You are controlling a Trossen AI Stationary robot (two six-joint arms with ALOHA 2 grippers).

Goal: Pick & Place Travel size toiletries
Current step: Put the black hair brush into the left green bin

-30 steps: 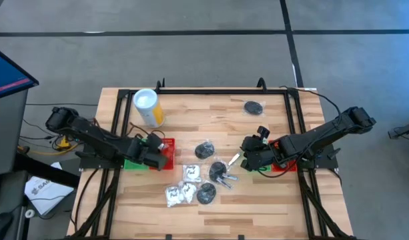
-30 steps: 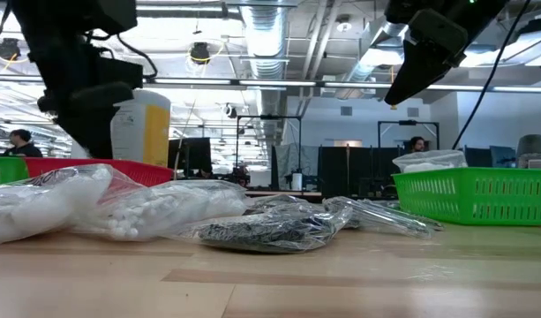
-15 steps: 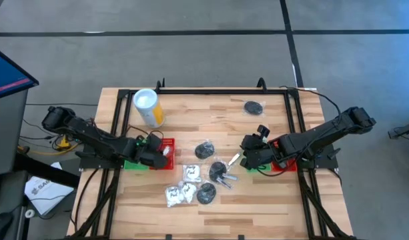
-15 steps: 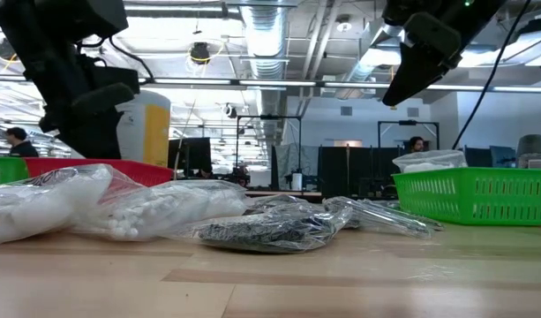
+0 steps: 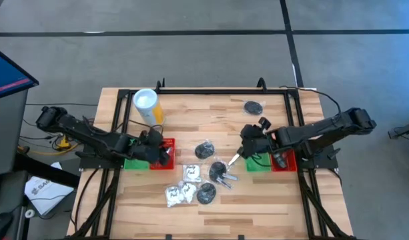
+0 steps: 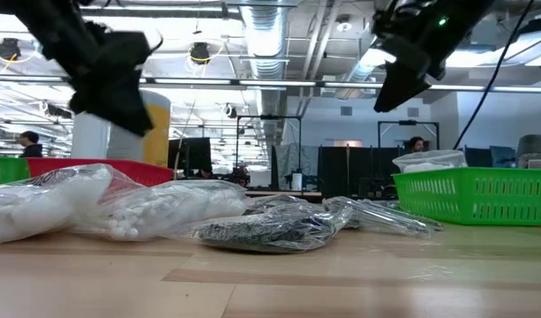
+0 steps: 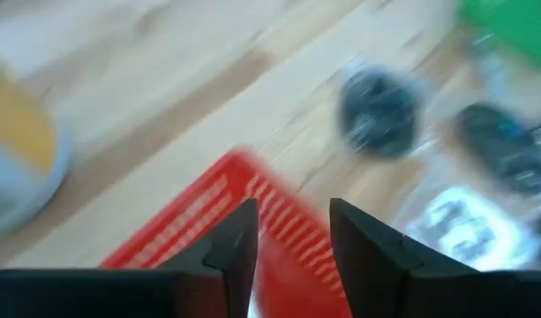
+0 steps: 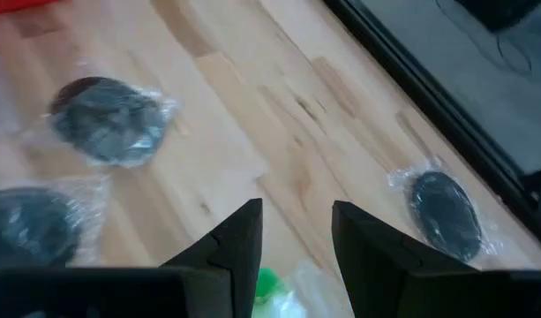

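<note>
From my remote seat, the light wooden table point(image 5: 211, 113) fills the lower middle of the overhead feed. The yellow cylinder with a white top point(image 5: 148, 107) stands near the far left corner. My left gripper point(image 7: 288, 231) hangs over the red mesh tray point(image 5: 165, 155), fingers parted, nothing between them. My right gripper point(image 8: 296, 231) floats beside the green mesh tray point(image 5: 257, 162), fingers apart too, holding a clear-wrapped item. The other travel toiletries are loose on the wood between both arms: black round discs in clear wrap point(image 5: 205, 151), white sachets with dark print point(image 5: 180, 193), and one lone wrapped disc point(image 5: 253, 106) near the far edge.
</note>
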